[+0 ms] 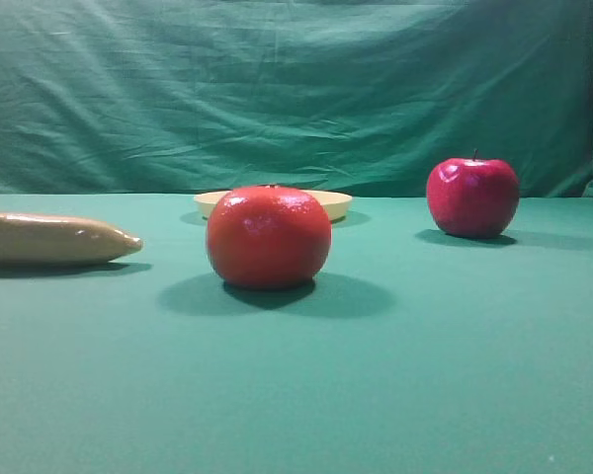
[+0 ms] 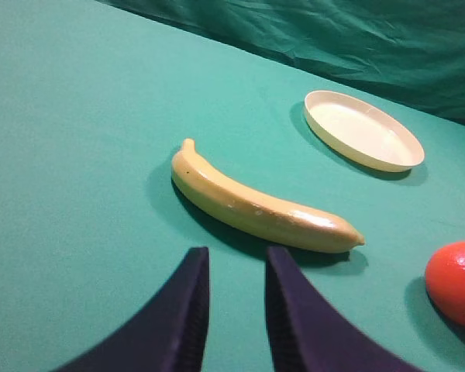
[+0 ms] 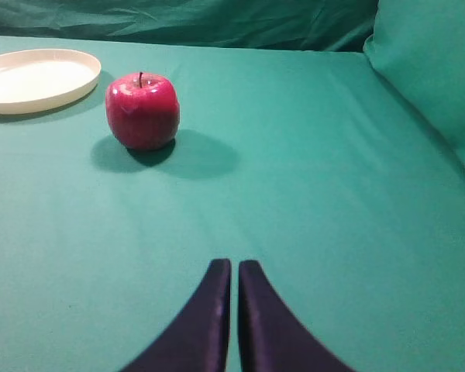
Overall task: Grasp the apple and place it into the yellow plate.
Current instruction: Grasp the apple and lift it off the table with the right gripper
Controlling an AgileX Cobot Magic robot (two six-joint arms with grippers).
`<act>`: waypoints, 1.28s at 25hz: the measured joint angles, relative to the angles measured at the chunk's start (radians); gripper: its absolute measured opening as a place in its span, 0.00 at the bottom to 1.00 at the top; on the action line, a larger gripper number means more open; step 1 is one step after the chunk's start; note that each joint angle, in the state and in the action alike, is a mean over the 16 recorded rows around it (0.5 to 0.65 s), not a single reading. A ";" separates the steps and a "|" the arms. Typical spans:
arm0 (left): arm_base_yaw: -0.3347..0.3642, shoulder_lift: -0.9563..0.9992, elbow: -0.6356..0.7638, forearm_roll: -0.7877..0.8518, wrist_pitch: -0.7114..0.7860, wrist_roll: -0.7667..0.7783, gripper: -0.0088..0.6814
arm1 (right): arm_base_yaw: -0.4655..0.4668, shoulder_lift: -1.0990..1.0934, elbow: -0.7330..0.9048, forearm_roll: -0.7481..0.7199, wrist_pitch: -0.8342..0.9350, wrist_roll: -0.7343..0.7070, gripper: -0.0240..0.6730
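The apple (image 1: pixel 472 197), deep red with a short dark stem, stands upright on the green cloth at the right. In the right wrist view the apple (image 3: pixel 142 110) sits well ahead of my right gripper (image 3: pixel 234 267) and to its left; the dark fingers are shut with nothing between them. The yellow plate (image 1: pixel 336 202) lies at the back centre, half hidden behind a round fruit. From the wrists the yellow plate (image 2: pixel 364 130) (image 3: pixel 39 77) looks bare. My left gripper (image 2: pixel 234 260) hovers near a banana, open by a narrow gap and holding nothing. Neither gripper shows in the exterior high view.
A large orange-red round fruit (image 1: pixel 268 237) (image 2: pixel 457 283) stands in the middle, in front of the plate. A yellow banana (image 1: pixel 49 238) (image 2: pixel 256 205) lies at the left. Green cloth hangs as a backdrop and rises at the right edge (image 3: pixel 426 70).
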 joint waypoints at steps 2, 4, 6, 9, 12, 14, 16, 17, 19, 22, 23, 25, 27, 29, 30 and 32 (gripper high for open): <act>0.000 0.000 0.000 0.000 0.000 0.000 0.24 | 0.000 0.000 0.000 0.000 0.000 0.000 0.03; 0.000 0.000 0.000 0.000 0.000 0.000 0.24 | 0.000 0.000 0.000 0.000 0.000 0.000 0.03; 0.000 0.000 0.000 0.000 0.000 0.000 0.24 | 0.000 0.000 0.000 0.000 0.000 0.000 0.03; 0.000 0.000 0.000 0.000 0.000 0.000 0.24 | 0.000 0.000 0.000 0.000 0.000 0.000 0.03; 0.000 0.000 0.000 0.000 0.000 0.000 0.24 | 0.000 0.000 0.000 0.000 0.000 0.000 0.03; 0.000 0.000 0.000 0.000 0.000 0.000 0.24 | 0.000 0.000 0.000 0.000 0.000 0.000 0.03; 0.000 0.000 0.000 0.000 0.000 0.000 0.24 | 0.000 0.000 0.000 0.000 0.000 0.000 0.03; 0.000 0.000 0.000 0.000 0.000 0.000 0.24 | 0.000 0.000 0.000 0.000 0.000 0.000 0.03; 0.000 0.000 0.000 0.000 0.000 0.000 0.24 | 0.000 0.000 0.000 0.000 0.000 0.000 0.03; 0.000 0.000 0.000 0.000 0.000 0.000 0.24 | 0.000 0.000 0.000 0.000 0.000 0.000 0.03; 0.000 0.000 0.000 0.000 0.000 0.000 0.24 | 0.000 0.000 0.000 -0.001 0.000 0.000 0.03; 0.000 0.000 0.000 0.000 0.000 0.000 0.24 | 0.000 0.000 0.000 -0.005 0.000 0.000 0.03; 0.000 0.000 0.000 0.000 0.000 0.000 0.24 | 0.000 0.000 0.000 -0.012 -0.001 0.000 0.03; 0.000 0.000 0.000 0.000 0.000 0.000 0.24 | 0.000 0.000 0.000 -0.016 -0.006 0.000 0.03; 0.000 0.000 0.000 0.000 0.000 0.000 0.24 | 0.000 0.000 0.000 -0.017 -0.011 0.000 0.03; 0.000 0.000 0.000 0.000 0.000 0.000 0.24 | 0.000 0.000 0.001 -0.014 -0.030 0.000 0.03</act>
